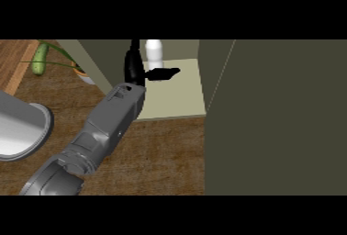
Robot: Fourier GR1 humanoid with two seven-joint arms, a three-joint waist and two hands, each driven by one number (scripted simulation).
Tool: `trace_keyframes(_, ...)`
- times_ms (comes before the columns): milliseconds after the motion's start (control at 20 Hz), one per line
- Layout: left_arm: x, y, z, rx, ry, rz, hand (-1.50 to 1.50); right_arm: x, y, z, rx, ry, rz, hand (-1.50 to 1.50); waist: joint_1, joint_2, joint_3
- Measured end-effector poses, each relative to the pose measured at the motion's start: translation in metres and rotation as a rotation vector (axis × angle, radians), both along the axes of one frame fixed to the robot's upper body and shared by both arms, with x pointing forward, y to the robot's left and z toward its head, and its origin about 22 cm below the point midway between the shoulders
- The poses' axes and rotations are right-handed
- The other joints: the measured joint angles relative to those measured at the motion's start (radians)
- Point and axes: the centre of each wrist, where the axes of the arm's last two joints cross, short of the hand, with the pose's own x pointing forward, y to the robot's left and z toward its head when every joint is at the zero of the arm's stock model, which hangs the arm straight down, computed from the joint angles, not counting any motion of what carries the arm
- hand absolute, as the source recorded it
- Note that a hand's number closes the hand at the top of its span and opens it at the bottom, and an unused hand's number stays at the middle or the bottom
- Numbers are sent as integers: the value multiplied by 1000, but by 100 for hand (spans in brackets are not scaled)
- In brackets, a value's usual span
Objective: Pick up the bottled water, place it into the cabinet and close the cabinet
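Observation:
The bottled water (154, 51) is white and stands upright far back on the cabinet's cream shelf (173, 98). My left hand (137, 73) reaches into the cabinet at the end of a grey forearm that comes up from the lower left. Its fingers (131, 59) are straight and lie just left of the bottle. Its thumb (165, 72) sticks out to the right in front of the bottle's base. I cannot tell whether the fingers touch the bottle. The cabinet door (284, 119) stands open, filling the right half of the view. My right hand does not show.
A large grey cylinder with a pale rim (24, 126) lies at the left edge. A potted plant (82, 73) with long green leaves stands left of the cabinet's side wall (95, 64). A wooden board (17, 64) is at the top left. Brown counter (163, 156) lies before the cabinet.

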Motion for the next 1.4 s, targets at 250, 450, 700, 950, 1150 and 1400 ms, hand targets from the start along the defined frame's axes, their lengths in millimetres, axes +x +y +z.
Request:
trace_keyframes(250, 1, -2, 4, -95, -83, -87, -150, 2, -3, 4, -6, -6, -14, -150, 10, 1, -1)
trace_keyframes(450, -2, -7, 4, -173, -141, -174, -150, 1, -6, 1, -10, -8, -19, -150, 20, -3, 1)
trace_keyframes(700, -6, -13, 1, -218, -208, -288, -150, 0, -6, 8, -26, -10, -43, -150, 37, -8, 2)
trace_keyframes(950, -10, -15, 2, -241, -253, -371, -150, -4, -7, 9, -24, -1, -55, -150, 47, -11, 3)
trace_keyframes(1150, -17, -16, -1, -272, -262, -403, -150, -9, -9, 11, -26, 6, -70, -150, 62, -18, 2)
trace_keyframes(1400, -32, -17, -4, -357, -249, -461, -150, -15, -8, 13, -28, 16, -79, -150, 85, -26, -1)
